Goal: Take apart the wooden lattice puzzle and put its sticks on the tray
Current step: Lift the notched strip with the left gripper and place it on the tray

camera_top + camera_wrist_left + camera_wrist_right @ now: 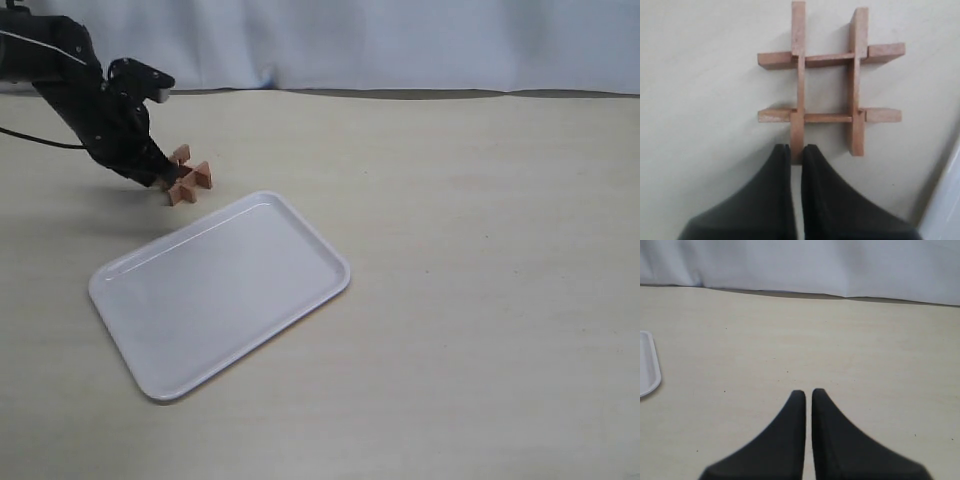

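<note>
So the left gripper (796,149) is pinched on the end of one stick (798,30) of the puzzle (187,178), which sits on the table (450,250) just off the tray (220,290). The right gripper (808,392) is nearly closed, empty.

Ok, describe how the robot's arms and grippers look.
The left arm is glossy black, built of chunky rounded segments, with a thin dark cable trailing from it. The left gripper and right gripper have black fingers tapering to narrow tips. No markings show.
</note>
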Tool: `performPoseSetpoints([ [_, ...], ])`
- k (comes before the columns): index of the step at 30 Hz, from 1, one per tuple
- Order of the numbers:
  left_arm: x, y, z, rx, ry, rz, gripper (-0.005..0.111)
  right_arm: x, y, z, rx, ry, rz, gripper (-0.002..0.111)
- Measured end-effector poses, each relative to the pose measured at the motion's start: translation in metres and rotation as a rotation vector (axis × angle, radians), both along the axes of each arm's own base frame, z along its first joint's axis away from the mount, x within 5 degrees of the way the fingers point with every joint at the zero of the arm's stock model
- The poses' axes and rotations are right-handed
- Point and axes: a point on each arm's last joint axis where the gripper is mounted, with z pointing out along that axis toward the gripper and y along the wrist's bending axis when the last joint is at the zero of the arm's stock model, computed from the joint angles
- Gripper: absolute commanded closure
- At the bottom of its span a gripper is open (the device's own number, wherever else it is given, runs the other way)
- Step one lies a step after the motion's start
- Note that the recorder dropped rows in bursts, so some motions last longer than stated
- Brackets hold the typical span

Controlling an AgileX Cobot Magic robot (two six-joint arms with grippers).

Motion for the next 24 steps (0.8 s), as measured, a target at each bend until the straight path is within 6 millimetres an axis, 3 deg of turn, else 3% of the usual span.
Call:
performPoseSetpoints([
  [10,-0.01,-0.002,0.048,-0.047,-0.045,0.001,0.107,0.0,0.0,0.0,0.0,0.0,0.0,0.104],
  [17,-0.021,-0.013,0.081,-0.162,-0.078,-0.096,0.107,0.0,0.0,0.0,0.0,0.0,0.0,0.104],
  [20,-0.028,-0.024,0.091,-0.176,-0.079,-0.165,0.107,0.0,0.0,0.0,0.0,0.0,0.0,0.104],
  [24,-0.041,-0.053,0.093,-0.17,-0.049,-0.286,0.107,0.0,0.0,0.0,0.0,0.0,0.0,0.104],
])
